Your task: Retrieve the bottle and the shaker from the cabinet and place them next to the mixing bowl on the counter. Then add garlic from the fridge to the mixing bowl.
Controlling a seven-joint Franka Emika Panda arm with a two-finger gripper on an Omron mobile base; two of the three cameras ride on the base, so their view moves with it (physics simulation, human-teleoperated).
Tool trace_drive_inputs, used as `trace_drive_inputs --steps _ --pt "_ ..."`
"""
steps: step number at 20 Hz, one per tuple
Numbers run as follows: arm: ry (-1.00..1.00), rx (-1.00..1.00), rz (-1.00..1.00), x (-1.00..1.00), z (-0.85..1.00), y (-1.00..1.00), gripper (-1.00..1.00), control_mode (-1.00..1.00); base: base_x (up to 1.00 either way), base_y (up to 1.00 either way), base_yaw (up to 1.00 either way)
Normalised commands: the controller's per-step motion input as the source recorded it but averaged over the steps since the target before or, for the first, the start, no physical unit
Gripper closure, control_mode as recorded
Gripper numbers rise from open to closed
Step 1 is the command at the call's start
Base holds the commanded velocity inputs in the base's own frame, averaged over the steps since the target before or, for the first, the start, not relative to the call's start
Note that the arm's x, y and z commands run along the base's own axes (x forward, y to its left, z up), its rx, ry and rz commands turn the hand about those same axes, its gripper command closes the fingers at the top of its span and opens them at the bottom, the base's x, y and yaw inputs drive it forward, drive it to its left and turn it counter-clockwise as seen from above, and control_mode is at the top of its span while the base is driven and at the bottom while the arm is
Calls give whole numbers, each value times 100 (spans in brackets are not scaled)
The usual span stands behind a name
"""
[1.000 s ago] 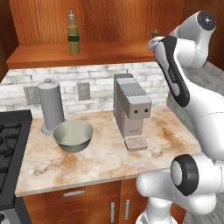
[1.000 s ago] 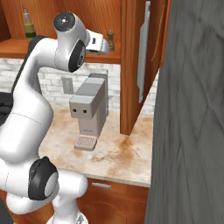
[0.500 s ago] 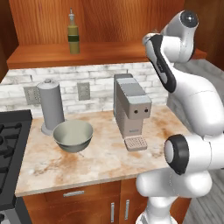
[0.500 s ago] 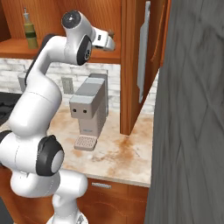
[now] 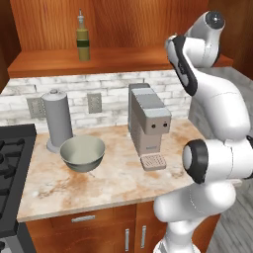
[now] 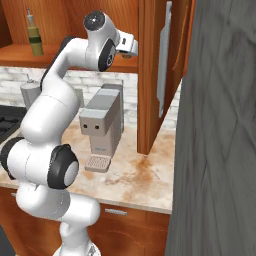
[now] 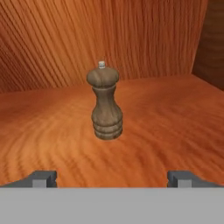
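A brown wooden shaker (image 7: 105, 103) stands upright on the cabinet shelf (image 7: 166, 118), straight ahead of my gripper (image 7: 111, 178). The gripper is open, its fingertips (image 7: 43, 178) spread wide and well short of the shaker. In the right base view the gripper (image 6: 131, 46) reaches into the cabinet at shelf height. The olive bottle (image 5: 82, 42) stands on the same shelf far to the left, also seen as the bottle (image 6: 34, 38). The grey-green mixing bowl (image 5: 82, 153) sits on the counter (image 5: 113, 183) below it. The garlic is out of view.
A grey coffee machine (image 5: 148, 123) stands on the counter under my arm. A grey cylinder (image 5: 58, 121) stands behind the bowl and a black stove (image 5: 10, 163) lies at the left. An open cabinet door (image 6: 165, 60) and a tall grey appliance wall (image 6: 220, 130) close off the right.
The arm has swung up and in toward the cabinet shelf, bringing the hand level with the shaker. The gripper has stayed open. Bottle and bowl have not moved.
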Motion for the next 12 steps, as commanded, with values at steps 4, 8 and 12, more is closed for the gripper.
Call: trace_drive_inputs --steps 4,8,12 --pt "0 0 0 33 -1 -5 -100 -100 0 0 0" --pt "0 0 0 40 -2 7 -100 -100 0 0 0" --pt "0 0 0 38 -5 2 -100 -100 0 0 0"
